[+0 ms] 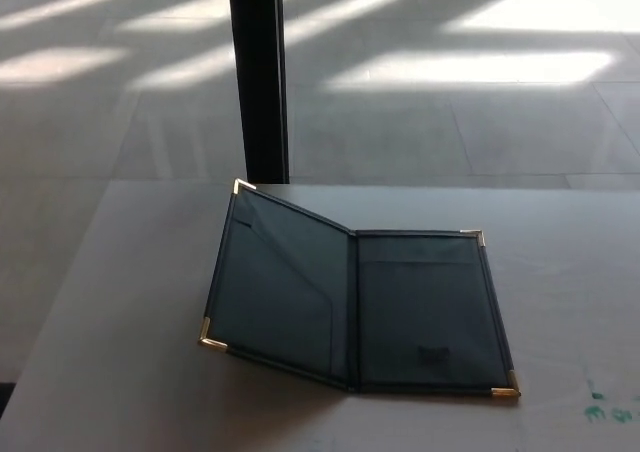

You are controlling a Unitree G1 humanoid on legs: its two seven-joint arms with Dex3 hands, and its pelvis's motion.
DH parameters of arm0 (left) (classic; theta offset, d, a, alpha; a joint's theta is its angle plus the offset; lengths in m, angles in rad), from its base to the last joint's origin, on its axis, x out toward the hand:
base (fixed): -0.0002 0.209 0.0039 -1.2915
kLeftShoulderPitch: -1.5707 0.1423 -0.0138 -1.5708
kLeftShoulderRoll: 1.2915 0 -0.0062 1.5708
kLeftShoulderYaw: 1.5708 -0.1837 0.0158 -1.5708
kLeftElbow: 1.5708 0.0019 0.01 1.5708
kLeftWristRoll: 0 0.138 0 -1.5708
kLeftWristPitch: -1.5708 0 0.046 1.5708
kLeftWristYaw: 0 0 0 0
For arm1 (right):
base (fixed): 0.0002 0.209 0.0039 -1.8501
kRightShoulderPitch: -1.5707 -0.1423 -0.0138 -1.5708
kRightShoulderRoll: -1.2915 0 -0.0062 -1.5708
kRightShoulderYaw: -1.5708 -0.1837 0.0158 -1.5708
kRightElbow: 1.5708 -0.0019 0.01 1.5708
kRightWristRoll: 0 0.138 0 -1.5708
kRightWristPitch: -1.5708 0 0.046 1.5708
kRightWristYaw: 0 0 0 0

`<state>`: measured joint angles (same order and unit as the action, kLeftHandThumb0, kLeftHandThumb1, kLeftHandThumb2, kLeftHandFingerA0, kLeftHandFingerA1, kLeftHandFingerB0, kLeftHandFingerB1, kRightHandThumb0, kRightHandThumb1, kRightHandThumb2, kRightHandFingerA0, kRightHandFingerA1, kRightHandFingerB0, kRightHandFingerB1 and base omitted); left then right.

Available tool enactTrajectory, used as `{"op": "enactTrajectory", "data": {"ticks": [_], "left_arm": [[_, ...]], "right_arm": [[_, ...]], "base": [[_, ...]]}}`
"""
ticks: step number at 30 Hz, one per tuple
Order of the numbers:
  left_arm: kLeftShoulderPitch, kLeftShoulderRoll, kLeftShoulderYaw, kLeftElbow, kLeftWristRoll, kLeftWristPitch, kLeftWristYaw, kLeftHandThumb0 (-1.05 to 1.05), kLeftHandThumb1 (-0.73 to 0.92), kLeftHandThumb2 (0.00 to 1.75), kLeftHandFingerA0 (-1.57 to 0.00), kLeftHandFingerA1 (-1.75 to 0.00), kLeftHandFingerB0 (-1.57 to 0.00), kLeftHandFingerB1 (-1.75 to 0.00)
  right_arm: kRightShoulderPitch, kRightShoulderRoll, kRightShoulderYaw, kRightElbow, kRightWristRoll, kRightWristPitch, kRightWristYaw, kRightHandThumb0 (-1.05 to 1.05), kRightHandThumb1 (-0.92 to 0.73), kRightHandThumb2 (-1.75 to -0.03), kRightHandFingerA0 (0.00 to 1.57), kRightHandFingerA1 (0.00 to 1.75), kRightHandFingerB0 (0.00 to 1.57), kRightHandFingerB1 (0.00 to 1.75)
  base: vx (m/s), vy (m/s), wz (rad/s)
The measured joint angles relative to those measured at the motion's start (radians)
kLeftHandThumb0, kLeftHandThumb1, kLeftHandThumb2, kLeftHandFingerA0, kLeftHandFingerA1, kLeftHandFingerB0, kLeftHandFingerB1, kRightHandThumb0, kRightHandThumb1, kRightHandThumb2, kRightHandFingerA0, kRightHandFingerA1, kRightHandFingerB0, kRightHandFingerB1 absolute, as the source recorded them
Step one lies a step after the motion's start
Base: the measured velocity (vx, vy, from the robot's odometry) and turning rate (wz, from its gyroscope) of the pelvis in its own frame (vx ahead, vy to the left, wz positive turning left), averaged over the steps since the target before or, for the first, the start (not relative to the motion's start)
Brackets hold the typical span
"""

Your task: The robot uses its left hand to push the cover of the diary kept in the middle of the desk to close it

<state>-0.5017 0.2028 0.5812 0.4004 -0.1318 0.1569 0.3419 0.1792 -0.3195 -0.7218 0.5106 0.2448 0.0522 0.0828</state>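
A dark diary (400, 307) with gold corner caps lies open in the middle of the grey desk (130, 372). Its right half rests flat on the desk. Its left cover (275, 277) is raised at an angle, with its gold corners at the upper left and lower left. No part of either robot hand shows in the head view.
A black vertical post (257, 72) stands just behind the desk's far edge, above the diary's raised cover. Green marks (610, 407) sit on the desk at the lower right. Sunlit floor lies beyond the desk.
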Motion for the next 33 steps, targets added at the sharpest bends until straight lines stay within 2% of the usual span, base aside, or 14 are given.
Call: {"op": "enactTrajectory", "data": {"ticks": [1,2,3,5,6,7,8,18,19,20,22,24,30,33], "left_arm": [[0.005,-0.011,-0.011,-0.030,-0.002,0.007,-0.002,-0.90,0.92,0.73,-0.42,-0.47,-0.38,-0.46],[0.013,-0.023,-0.024,-0.071,-0.006,0.017,-0.006,-0.95,0.92,0.80,-0.35,-0.49,-0.30,-0.44],[0.020,-0.033,-0.037,-0.102,-0.008,0.025,-0.009,-0.89,0.82,1.25,-0.34,-0.56,-0.25,-0.49],[0.039,-0.053,-0.066,-0.168,-0.013,0.046,-0.015,-0.85,0.81,1.24,-0.34,-0.56,-0.21,-0.48],[0.048,-0.060,-0.078,-0.192,-0.014,0.055,-0.018,-0.93,0.91,0.79,-0.41,-0.46,-0.35,-0.44],[0.060,-0.071,-0.096,-0.228,-0.016,0.070,-0.021,-0.79,0.76,1.20,-0.38,-0.59,-0.25,-0.51],[0.073,-0.083,-0.114,-0.261,-0.019,0.085,-0.024,-0.94,0.92,0.81,-0.36,-0.48,-0.31,-0.45],[0.167,-0.126,-0.216,-0.423,-0.044,0.211,-0.055,-0.92,0.92,0.82,-0.38,-0.49,-0.29,-0.44],[0.171,-0.128,-0.218,-0.434,-0.048,0.222,-0.058,-0.81,0.84,1.27,-0.32,-0.58,-0.15,-0.47],[0.176,-0.128,-0.220,-0.445,-0.052,0.236,-0.062,-0.91,0.92,0.84,-0.30,-0.50,-0.24,-0.44],[0.183,-0.129,-0.221,-0.463,-0.063,0.257,-0.068,-0.94,0.92,0.81,-0.25,-0.50,-0.23,-0.44],[0.185,-0.133,-0.219,-0.478,-0.080,0.284,-0.075,-0.92,0.92,0.86,-0.31,-0.53,-0.25,-0.46],[0.201,-0.165,-0.237,-0.498,-0.114,0.364,-0.090,-0.80,0.92,0.88,-0.32,-0.52,-0.26,-0.46],[0.216,-0.184,-0.259,-0.499,-0.128,0.405,-0.099,-0.86,0.92,0.86,-0.31,-0.52,-0.24,-0.45]], "right_arm": [[0.000,0.000,0.000,-0.001,0.001,0.001,0.000,-1.02,-0.88,-0.67,0.97,0.73,0.51,0.55],[-0.001,0.000,0.000,-0.003,0.002,0.002,0.000,-1.01,-0.89,-0.67,0.93,0.75,0.51,0.56],[-0.001,0.000,0.000,-0.004,0.003,0.002,0.000,-1.03,-0.89,-0.68,0.93,0.74,0.53,0.57],[-0.002,0.000,0.000,-0.007,0.006,0.003,0.000,-1.03,-0.88,-0.68,0.94,0.75,0.53,0.57],[-0.002,0.000,0.000,-0.009,0.007,0.004,0.000,-1.03,-0.88,-0.67,0.94,0.75,0.52,0.56],[-0.003,0.000,0.000,-0.011,0.010,0.006,0.000,-1.03,-0.88,-0.68,0.94,0.75,0.50,0.55],[-0.003,0.000,0.000,-0.012,0.013,0.008,0.000,-1.04,-0.88,-0.69,0.95,0.75,0.51,0.56],[-0.004,0.000,-0.001,-0.012,0.037,0.018,0.000,-1.03,-0.87,-0.67,0.96,0.74,0.54,0.56],[-0.004,0.000,-0.001,-0.013,0.038,0.019,0.000,-1.04,-0.87,-0.65,0.99,0.73,0.56,0.56],[-0.004,0.000,0.000,-0.013,0.038,0.020,0.000,-1.03,-0.89,-0.67,0.96,0.75,0.54,0.57],[-0.004,0.000,0.000,-0.013,0.039,0.021,0.000,-1.03,-0.89,-0.68,0.93,0.75,0.53,0.56],[-0.004,0.000,0.000,-0.015,0.039,0.022,0.000,-1.01,-0.89,-0.67,0.96,0.75,0.53,0.57],[-0.003,0.000,0.000,-0.024,0.040,0.027,0.000,-1.01,-0.89,-0.68,0.95,0.75,0.51,0.56],[-0.003,0.000,0.000,-0.032,0.041,0.031,0.000,-1.02,-0.89,-0.68,0.93,0.75,0.53,0.58]], "base": [[0.00,0.000,0.00],[0.00,0.000,0.00],[0.00,0.000,0.00],[0.00,0.000,0.00],[0.00,0.000,0.00],[0.00,0.000,0.00],[0.00,0.000,0.00],[0.00,0.000,0.00],[0.00,0.000,0.00],[0.00,0.000,0.00],[0.00,0.000,0.00],[0.00,0.000,0.00],[0.00,0.000,0.00],[0.00,0.000,0.00]]}}
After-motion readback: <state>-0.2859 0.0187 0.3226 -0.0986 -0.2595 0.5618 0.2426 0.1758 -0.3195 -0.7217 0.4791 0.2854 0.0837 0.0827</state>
